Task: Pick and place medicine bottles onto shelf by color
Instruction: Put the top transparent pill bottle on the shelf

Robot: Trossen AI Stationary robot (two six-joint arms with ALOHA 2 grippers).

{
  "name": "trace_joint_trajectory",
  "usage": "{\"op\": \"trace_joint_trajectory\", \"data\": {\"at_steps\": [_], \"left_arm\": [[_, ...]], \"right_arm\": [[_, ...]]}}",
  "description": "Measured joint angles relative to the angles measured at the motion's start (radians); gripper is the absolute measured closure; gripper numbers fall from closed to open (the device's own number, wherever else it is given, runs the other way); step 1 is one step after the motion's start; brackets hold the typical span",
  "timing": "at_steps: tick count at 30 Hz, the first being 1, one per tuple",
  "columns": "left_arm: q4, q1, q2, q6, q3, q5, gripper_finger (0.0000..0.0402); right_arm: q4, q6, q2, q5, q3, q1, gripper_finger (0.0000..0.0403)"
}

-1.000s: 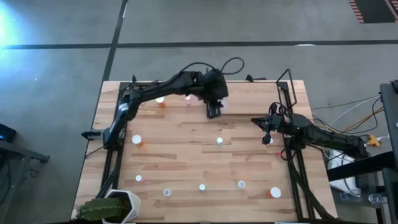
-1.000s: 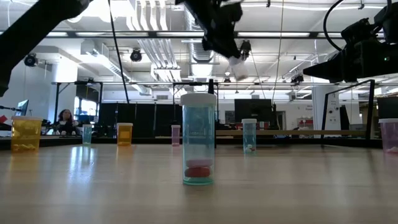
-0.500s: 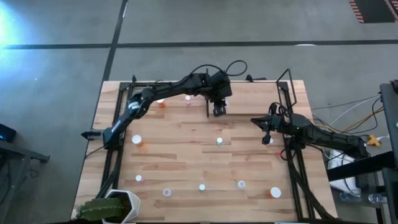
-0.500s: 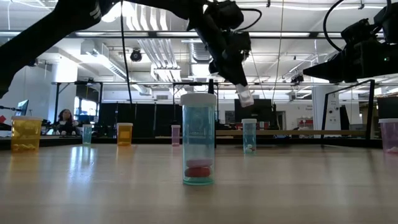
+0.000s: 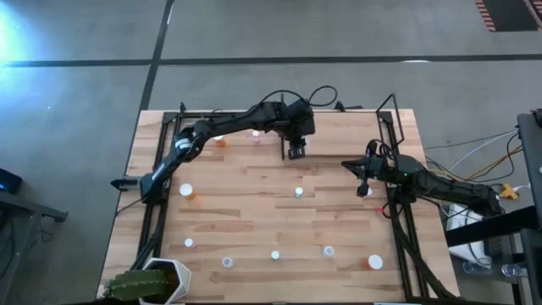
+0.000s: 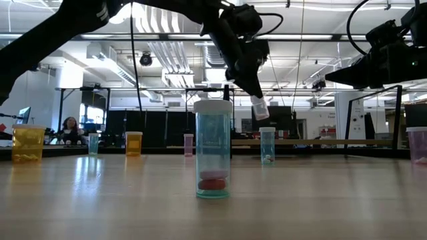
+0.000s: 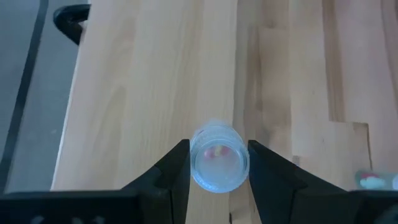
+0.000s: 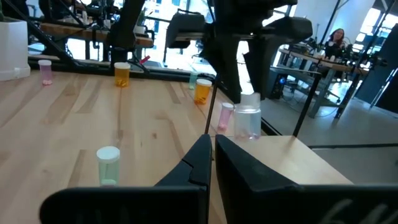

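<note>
Clear bottle (image 7: 216,157) clamped between left gripper (image 7: 217,163) fingers, hidden from overhead; right gripper (image 8: 211,160) fingers together.

You are in a big robot lab or workshop hall, not a home. Look up in the low view and you see bare ceiling pipes (image 6: 160,53) and round lamps (image 6: 145,60) hanging high. The floor (image 5: 76,102) around the wooden table (image 5: 246,191) is plain grey concrete with dark lines on it. Far back, past the table, there are more desks (image 8: 311,59) with screens (image 6: 277,119) and black metal frames. A person (image 6: 69,127) sits at one desk, and the same person (image 8: 336,38) shows in the right wrist view. Loose cables (image 5: 474,157) lie beside the table, like in a place where people build and test machines.
</note>
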Motion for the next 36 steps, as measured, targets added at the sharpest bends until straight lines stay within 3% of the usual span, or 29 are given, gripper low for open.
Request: {"op": "trace_joint_trajectory", "data": {"at_steps": [24, 36], "left_arm": [[0.083, 0.013, 0.005, 0.097, -0.130, 0.013, 0.0288], [0.101, 0.013, 0.006, 0.100, -0.133, 0.012, 0.0277]], "right_arm": [[-0.001, -0.002, 0.000, 0.000, 0.000, 0.000, 0.0390], [-0.001, 0.000, 0.000, 0.000, 0.000, 0.000, 0.0390]]}}
